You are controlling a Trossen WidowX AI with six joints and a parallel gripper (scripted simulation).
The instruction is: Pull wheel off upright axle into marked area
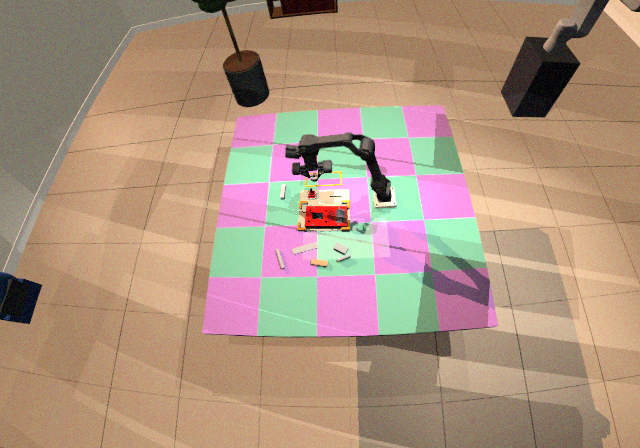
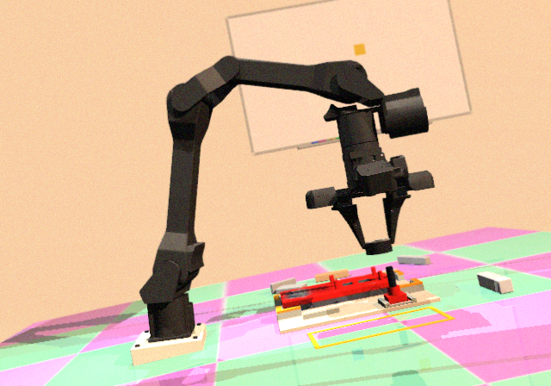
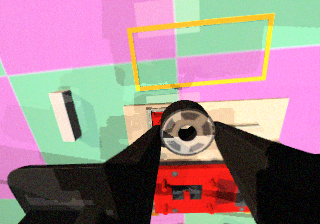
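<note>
My gripper is shut on the wheel, a small dark disc with a grey face and a centre hole. It holds the wheel in the air, clear above the upright black axle on its red base. The axle stands at the end of a red fixture on a beige board. The marked area is a yellow outlined rectangle on the table just beyond the board.
Loose grey and beige blocks lie around: one left of the board, several in front of the fixture. The arm's base stands beside the board on the pink and green chequered table.
</note>
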